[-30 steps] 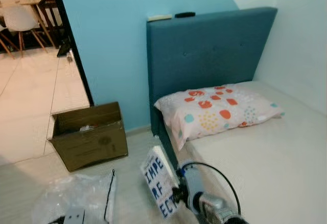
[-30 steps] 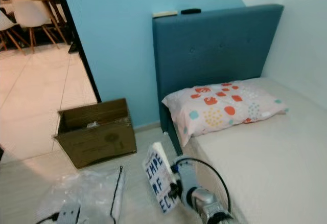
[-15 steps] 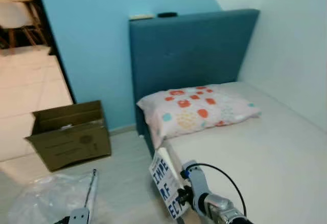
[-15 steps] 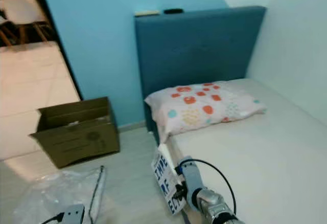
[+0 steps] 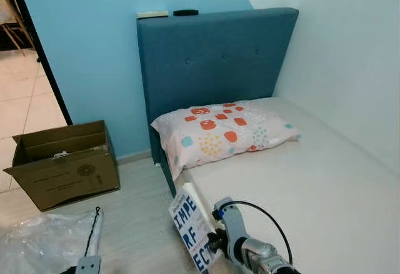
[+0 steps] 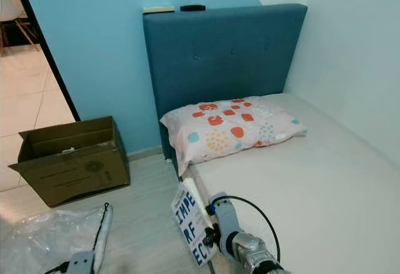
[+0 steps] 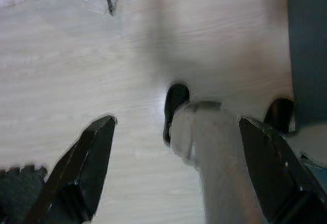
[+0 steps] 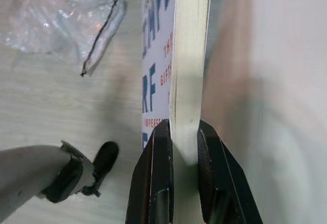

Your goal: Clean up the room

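A white book (image 8: 184,55) with blue lettering is clamped upright between the closed jaws of the right gripper (image 8: 183,147), held above the floor (image 5: 137,224) just beside the bed (image 5: 325,186). The left gripper (image 7: 179,147) is spread wide, holding nothing, over the floor.

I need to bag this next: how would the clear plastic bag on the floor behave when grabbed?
The clear plastic bag lies crumpled and flat on the floor, so it is probably floppy and light. Its glossy film may slip between fingers.
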Available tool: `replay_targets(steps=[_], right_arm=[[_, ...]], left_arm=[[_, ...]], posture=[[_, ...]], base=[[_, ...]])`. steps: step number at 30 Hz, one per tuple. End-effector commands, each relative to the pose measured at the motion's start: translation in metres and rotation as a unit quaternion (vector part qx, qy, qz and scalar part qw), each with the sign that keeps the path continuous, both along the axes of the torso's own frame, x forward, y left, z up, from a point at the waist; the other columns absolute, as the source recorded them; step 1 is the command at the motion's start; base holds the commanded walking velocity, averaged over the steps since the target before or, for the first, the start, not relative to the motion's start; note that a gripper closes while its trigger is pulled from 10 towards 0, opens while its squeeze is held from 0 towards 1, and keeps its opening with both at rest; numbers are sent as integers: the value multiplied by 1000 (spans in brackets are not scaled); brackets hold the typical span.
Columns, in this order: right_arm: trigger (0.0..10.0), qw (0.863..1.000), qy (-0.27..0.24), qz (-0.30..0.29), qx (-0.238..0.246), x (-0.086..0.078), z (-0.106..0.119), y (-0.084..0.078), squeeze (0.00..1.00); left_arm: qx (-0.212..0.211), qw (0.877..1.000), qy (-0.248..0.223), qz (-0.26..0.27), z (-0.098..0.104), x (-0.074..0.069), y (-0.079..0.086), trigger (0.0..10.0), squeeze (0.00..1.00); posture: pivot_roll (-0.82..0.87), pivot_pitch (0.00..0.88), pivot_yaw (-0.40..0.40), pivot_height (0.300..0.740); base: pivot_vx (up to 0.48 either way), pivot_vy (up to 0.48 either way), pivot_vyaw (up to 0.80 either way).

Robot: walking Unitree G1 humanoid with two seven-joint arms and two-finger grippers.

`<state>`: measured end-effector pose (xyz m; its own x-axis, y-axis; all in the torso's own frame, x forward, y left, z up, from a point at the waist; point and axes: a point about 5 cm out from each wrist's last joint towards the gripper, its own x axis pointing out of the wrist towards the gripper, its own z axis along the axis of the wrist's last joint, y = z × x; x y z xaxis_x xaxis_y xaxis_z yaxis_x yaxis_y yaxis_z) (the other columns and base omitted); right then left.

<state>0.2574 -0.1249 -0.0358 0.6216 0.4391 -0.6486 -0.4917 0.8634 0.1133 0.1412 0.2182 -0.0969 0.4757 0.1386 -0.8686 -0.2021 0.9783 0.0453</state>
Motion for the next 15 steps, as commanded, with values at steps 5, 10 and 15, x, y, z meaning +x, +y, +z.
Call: replay_targets(steps=[5, 10, 15], right_arm=[[10000, 999, -18, -27, 8, 7, 6, -5, 0], [10000, 999, -31, -11, -7, 11, 9, -6, 0], [10000, 999, -33, 24, -30, 10, 8, -5, 0]], left_arm=[[-4, 1000, -26, 2, 4, 10, -1, 10000, 0], [-3, 1000, -29, 1, 5, 13, 1, 10000, 0], [-2, 1000, -29, 2, 6, 13, 2, 10000, 0]], posture=[[13, 0, -36, 740], [11, 0, -35, 740], [13, 0, -39, 740]], base=[[0, 0, 0], [0, 0, 0], [0, 0, 320]])
